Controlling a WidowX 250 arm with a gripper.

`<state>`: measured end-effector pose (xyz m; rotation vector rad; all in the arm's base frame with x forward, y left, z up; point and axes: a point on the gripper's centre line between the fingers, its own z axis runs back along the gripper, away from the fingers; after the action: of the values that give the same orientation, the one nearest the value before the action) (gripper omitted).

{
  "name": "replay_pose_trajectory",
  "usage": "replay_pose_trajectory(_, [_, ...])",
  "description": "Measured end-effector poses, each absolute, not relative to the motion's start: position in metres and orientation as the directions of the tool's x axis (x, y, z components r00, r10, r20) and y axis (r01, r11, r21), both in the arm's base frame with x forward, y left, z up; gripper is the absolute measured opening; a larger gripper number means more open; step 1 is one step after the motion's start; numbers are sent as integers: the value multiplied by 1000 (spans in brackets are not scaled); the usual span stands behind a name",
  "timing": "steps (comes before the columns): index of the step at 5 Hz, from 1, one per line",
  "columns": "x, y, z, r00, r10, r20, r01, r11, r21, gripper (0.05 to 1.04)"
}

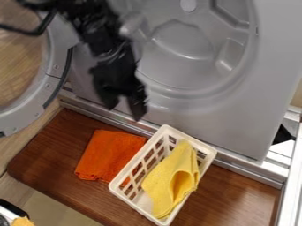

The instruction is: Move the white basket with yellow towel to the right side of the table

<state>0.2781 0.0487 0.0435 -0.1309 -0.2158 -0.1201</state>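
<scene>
My gripper [125, 111] hangs open in the upper left, above the back edge of the brown wooden table [239, 196], with two separated fingers and nothing between them. The white basket [137, 158] stands in the lower middle, tilted diagonally, below and to the right of the gripper and apart from it. Inside the basket, the yellow towel [168, 176] lies folded along its right part and covers some of the basket's floor and rim.
An orange cloth [106, 152] lies directly left of the basket. Behind the table rises a grey machine front [200, 112], with its round door [44, 90] swung out at the left. A metal frame [289, 176] borders the right side.
</scene>
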Motion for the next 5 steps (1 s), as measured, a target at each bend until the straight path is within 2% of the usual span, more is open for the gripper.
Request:
replay_pose_trajectory(1, [272, 65, 26, 968, -92, 232, 129, 980, -151, 1000])
replay_pose_trajectory(2, [265, 81, 9, 973, -75, 221, 109, 983, -149, 1000])
replay_pose_trajectory(3, [260, 87, -19, 984, -94, 153, 117, 982, -151, 1000])
replay_pose_trajectory(4, [257, 90, -38, 989, -109, 101, 121, 985, -119, 1000])
replay_pose_trajectory(5, [261, 84, -53, 983, -153, 102, 162, 983, -90, 1000])
